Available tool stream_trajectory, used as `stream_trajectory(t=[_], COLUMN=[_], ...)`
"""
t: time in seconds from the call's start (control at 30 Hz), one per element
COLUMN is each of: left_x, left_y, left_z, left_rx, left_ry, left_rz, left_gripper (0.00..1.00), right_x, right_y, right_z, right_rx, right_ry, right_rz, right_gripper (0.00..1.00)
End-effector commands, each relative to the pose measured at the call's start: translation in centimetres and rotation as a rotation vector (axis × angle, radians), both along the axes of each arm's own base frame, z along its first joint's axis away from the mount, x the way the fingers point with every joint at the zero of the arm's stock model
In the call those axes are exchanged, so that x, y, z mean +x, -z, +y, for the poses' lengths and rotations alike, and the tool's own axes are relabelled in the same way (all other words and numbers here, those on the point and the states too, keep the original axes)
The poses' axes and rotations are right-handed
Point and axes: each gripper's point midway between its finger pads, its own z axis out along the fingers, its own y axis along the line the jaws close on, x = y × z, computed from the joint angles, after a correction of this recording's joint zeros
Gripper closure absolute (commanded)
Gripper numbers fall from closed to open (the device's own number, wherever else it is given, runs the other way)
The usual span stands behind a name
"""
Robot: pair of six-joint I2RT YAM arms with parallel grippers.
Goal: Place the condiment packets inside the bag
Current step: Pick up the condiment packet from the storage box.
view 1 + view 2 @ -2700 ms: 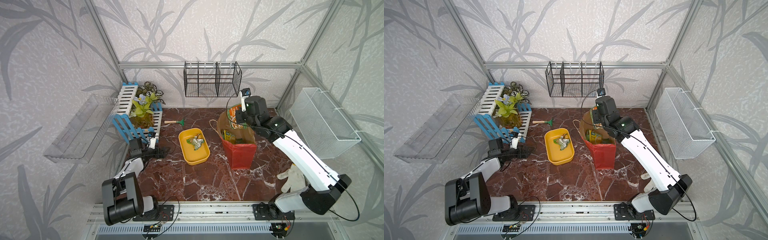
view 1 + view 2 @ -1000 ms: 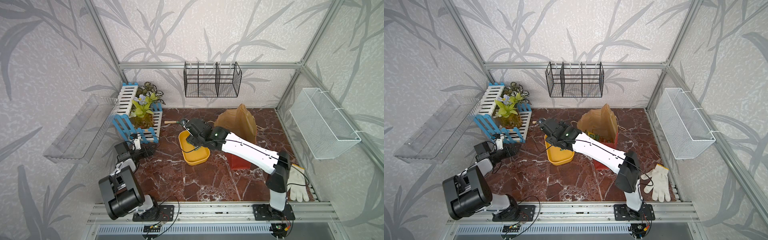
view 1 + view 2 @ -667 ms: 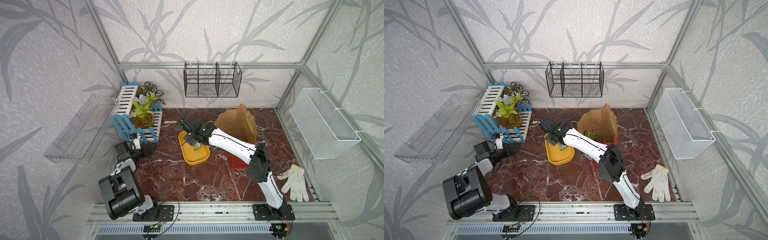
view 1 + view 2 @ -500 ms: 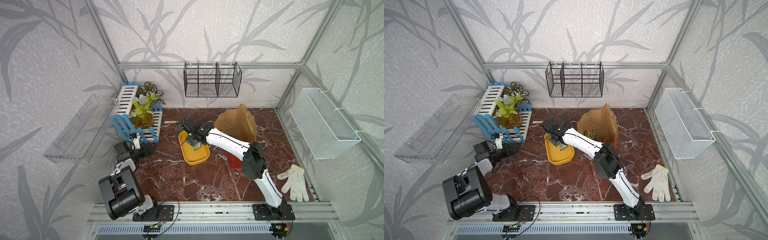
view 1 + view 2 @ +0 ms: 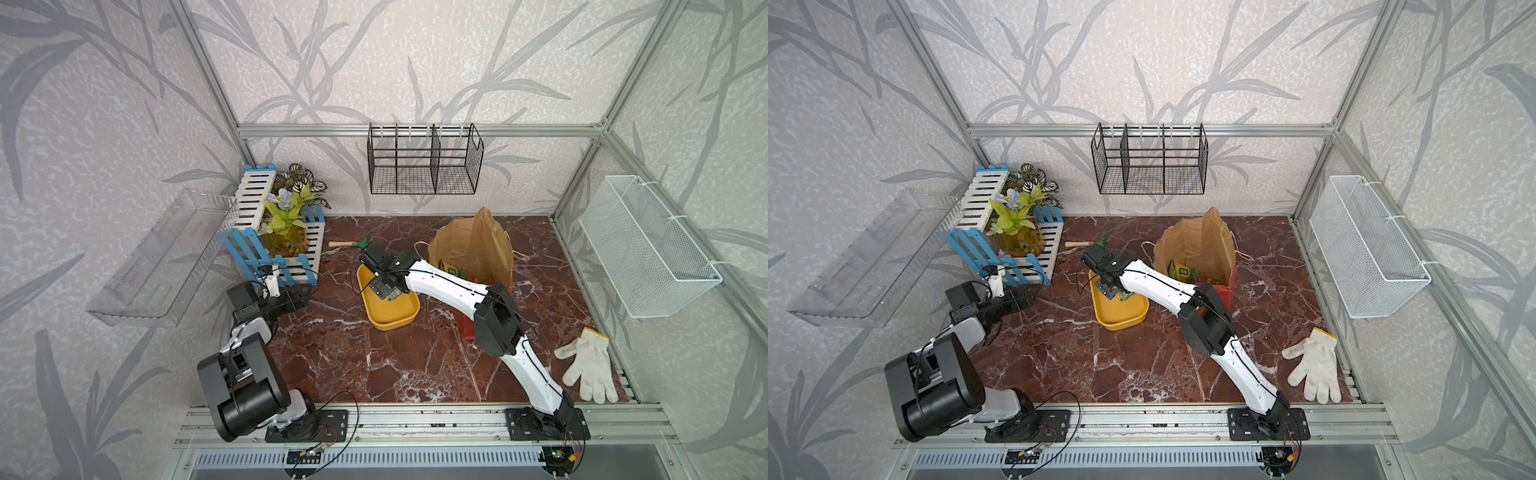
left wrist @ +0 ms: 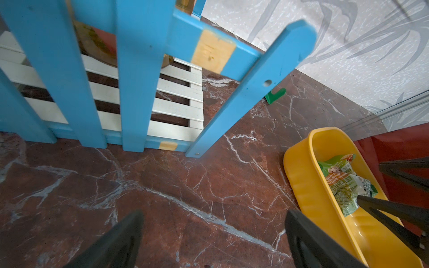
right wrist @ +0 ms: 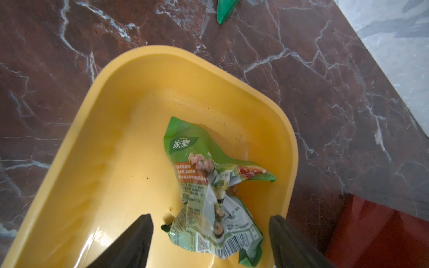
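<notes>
A crumpled green condiment packet (image 7: 209,190) lies in the yellow tray (image 7: 116,139), near its right wall. My right gripper (image 7: 210,218) hangs low over the tray, open, one finger on each side of the packet with a gap at both. In both top views the gripper (image 5: 384,286) (image 5: 1111,286) covers most of that packet (image 5: 1125,296). The red bag (image 5: 473,245) (image 5: 1196,241) stands open just right of the tray, with several packets (image 5: 1181,272) inside. My left gripper (image 6: 213,214) (image 5: 305,291) is open and holds nothing, low over the marble beside the blue fence.
A blue and white fence planter (image 5: 274,249) stands at the back left, close to the left arm. A small green trowel (image 5: 349,244) lies behind the tray. A white glove (image 5: 590,370) lies front right. A black wire rack (image 5: 424,162), white mesh basket (image 5: 648,249) and clear shelf (image 5: 162,257) hang on the walls.
My right arm has swung from above the bag's mouth over to the tray and come down on the packet there, its jaws now opened wide. The left arm drew back slightly toward the fence.
</notes>
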Motion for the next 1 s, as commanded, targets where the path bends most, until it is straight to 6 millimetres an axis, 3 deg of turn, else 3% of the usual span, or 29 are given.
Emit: stream_trajectory(t=[0.0,0.1,0.13,0.2,0.5,0.6,0.8,0.97], left_x=[0.1,0.1,0.1,0.1,0.1,0.1,0.0,0.0], left_y=[-1.1,-1.0,-1.1,-1.1,-1.1,-1.1,-1.1,-1.1], left_z=[0.0,0.0,0.0,0.0,-0.2,-0.2,-0.2,-0.3], left_rx=[0.007,0.006,0.007,0.007,0.004,0.004,0.003,0.001], left_ry=[0.009,0.009,0.009,0.009,0.019,0.019,0.019,0.021], left_rz=[-0.038,-0.036,-0.037,-0.038,-0.042,-0.042,-0.042,-0.042], left_gripper=[0.00,0.00,0.00,0.00,0.00,0.00,0.00,0.00], right_x=[-0.2,-0.3,0.8,1.2,2.0,2.0,1.6,1.3], right_y=[1.9,2.6,2.8,3.3,4.7,4.5,2.8,0.6], right_z=[0.1,0.1,-0.9,-1.2,-1.4,-0.9,-0.3,-0.3], right_rx=[-0.001,0.000,0.002,0.001,0.028,0.048,0.085,0.098], right_ry=[0.015,0.019,0.048,0.060,0.095,0.091,0.080,0.073], right_rz=[0.023,0.030,0.030,0.035,0.056,0.068,0.075,0.048], right_gripper=[0.19,0.21,0.22,0.24,0.37,0.47,0.75,0.81])
